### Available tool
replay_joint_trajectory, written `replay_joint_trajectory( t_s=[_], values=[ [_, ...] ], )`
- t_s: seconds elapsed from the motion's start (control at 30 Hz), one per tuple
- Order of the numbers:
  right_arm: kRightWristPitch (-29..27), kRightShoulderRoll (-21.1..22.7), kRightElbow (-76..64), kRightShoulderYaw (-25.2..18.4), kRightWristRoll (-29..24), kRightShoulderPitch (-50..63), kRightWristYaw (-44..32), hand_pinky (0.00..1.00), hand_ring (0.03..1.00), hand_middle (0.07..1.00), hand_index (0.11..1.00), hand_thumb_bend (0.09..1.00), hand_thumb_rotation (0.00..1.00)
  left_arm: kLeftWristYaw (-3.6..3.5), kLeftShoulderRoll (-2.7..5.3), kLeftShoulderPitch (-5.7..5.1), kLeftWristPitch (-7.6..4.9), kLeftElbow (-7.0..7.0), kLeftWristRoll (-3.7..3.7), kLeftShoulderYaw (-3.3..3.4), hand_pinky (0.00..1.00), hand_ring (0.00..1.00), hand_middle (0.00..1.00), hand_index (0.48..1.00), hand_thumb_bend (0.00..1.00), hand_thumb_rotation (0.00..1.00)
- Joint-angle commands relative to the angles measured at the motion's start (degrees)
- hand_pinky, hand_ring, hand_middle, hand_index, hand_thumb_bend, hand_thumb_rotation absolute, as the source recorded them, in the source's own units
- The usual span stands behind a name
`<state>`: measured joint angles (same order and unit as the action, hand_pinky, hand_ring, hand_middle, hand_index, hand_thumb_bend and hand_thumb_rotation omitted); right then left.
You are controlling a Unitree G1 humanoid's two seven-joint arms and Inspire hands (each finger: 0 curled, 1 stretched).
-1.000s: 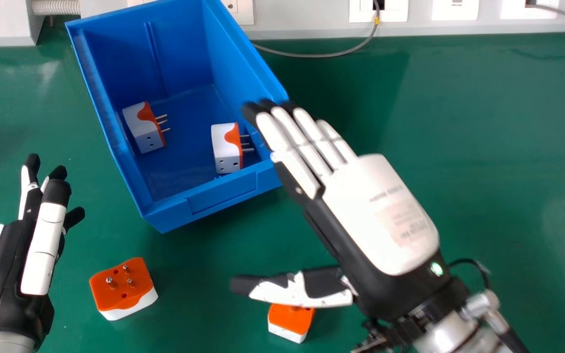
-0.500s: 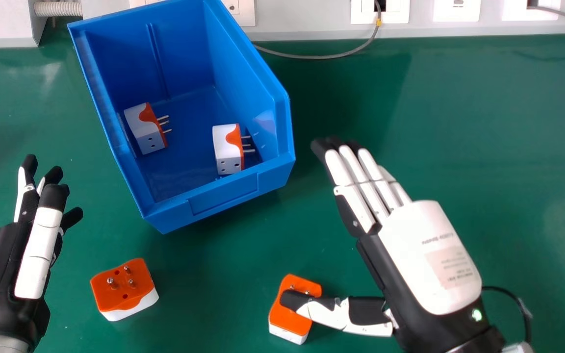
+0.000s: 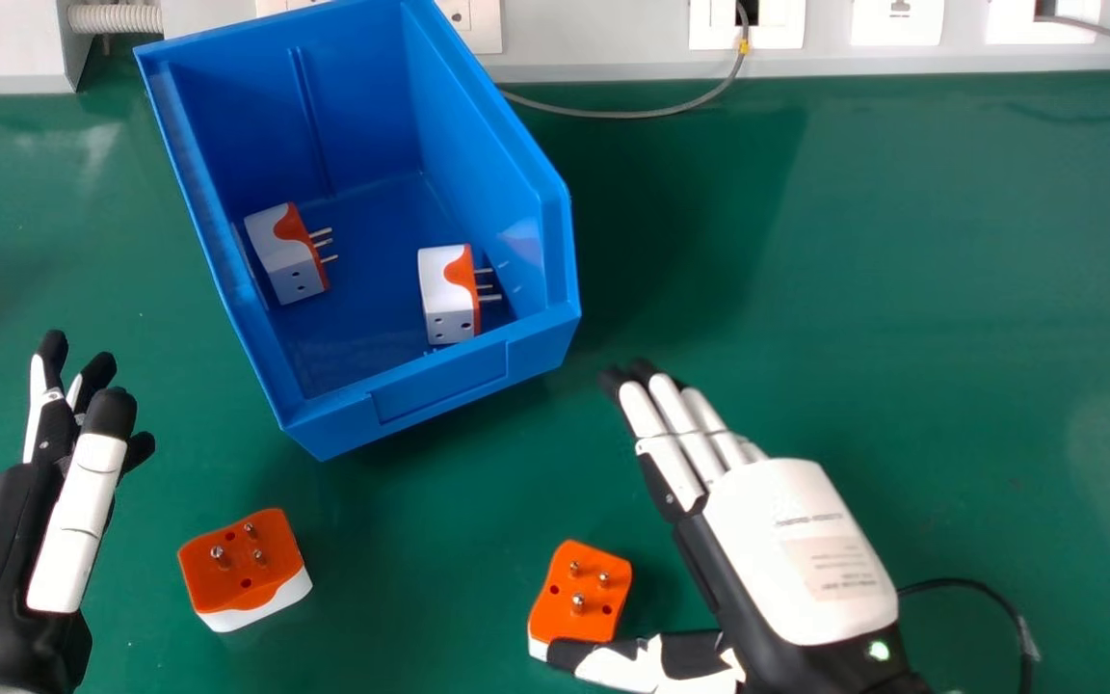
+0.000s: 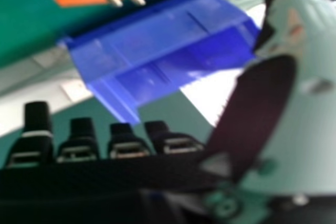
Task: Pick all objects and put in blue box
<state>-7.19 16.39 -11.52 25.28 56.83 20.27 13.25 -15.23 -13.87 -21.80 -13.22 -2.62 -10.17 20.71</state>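
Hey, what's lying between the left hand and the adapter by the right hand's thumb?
In the head view, another orange and white adapter, pins up, on the green table.

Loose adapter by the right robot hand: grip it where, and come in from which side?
I'd grip the adapter across its left and right side walls, coming in low from the right, where the right robot hand is. It sits pins up, so a grasp from above would likely catch the pins; its blocky body should suit a side pinch.
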Motion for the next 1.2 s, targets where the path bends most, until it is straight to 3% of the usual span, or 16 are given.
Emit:
replay_joint_trajectory(
  t_s=[0.0,0.3,0.4,0.53,0.67,0.8,0.87,0.97,1.07,1.17],
  values=[
    [1.81,-0.98,-1.53,1.11,1.01,-0.76,-2.25,0.83,0.964,1.0,0.995,0.612,0.53,0.21,-0.33,0.01,-1.77,-0.05,-0.11,0.63,0.91,0.98,0.99,1.0,0.82,0.92],
    [6.76,-2.07,-0.94,3.15,2.92,-1.92,-6.85,0.86,0.964,1.0,0.986,0.662,0.53,0.58,-0.63,-0.22,-0.9,-0.75,-0.22,1.0,0.91,0.98,1.0,1.0,0.81,0.92],
    [8.69,-2.88,0.14,3.83,3.04,-2.85,-8.03,0.87,0.963,1.0,0.979,0.674,0.52,0.51,-0.86,0.36,-0.93,0.2,-0.35,1.12,0.92,0.98,1.0,1.0,0.82,0.92],
    [11.36,-3.82,2.04,4.65,3.51,-4.79,-9.17,0.87,0.963,1.0,0.975,0.677,0.51,0.4,-0.98,0.6,-0.67,0.07,-0.61,1.16,0.92,0.98,1.0,1.0,0.81,0.92],
    [14.76,-4.53,3.04,5.54,4.79,-7.31,-11.53,0.87,0.958,1.0,0.967,0.669,0.48,0.07,-1.37,1.66,-1.35,1.93,-0.65,1.23,0.92,0.99,1.0,1.0,0.82,0.93],
    [18.53,-5.18,2.4,6.64,7.1,-8.66,-14.53,0.87,0.952,0.995,0.956,0.658,0.45,0.11,-1.41,1.79,-0.97,1.53,-0.72,1.24,0.92,0.99,1.0,1.0,0.82,0.93],
    [19.82,-5.34,2.24,7.18,7.95,-9.06,-15.61,0.87,0.95,0.992,0.952,0.655,0.45,0.06,-1.51,2.25,-1.05,2.15,-0.72,1.28,0.92,0.99,1.0,1.0,0.82,0.93],
    [21.62,-5.39,1.99,7.8,8.86,-9.32,-17.3,0.86,0.938,0.983,0.941,0.643,0.41,0.32,-1.45,2.37,-0.61,1.53,-0.47,1.13,0.92,0.99,1.0,1.0,0.82,0.93],
    [23.38,-5.42,1.64,8.31,9.74,-9.71,-19.48,0.86,0.925,0.972,0.928,0.645,0.38,0.23,-1.59,2.78,-0.87,2.28,-0.48,1.18,0.92,0.99,1.0,1.0,0.83,0.93],
    [24.87,-5.45,1.07,8.75,10.79,-10.3,-21.77,0.85,0.914,0.961,0.917,0.658,0.35,0.26,-1.61,2.8,-0.76,1.96,-0.44,1.16,0.92,0.99,1.0,1.0,0.83,0.93]
  ],
)
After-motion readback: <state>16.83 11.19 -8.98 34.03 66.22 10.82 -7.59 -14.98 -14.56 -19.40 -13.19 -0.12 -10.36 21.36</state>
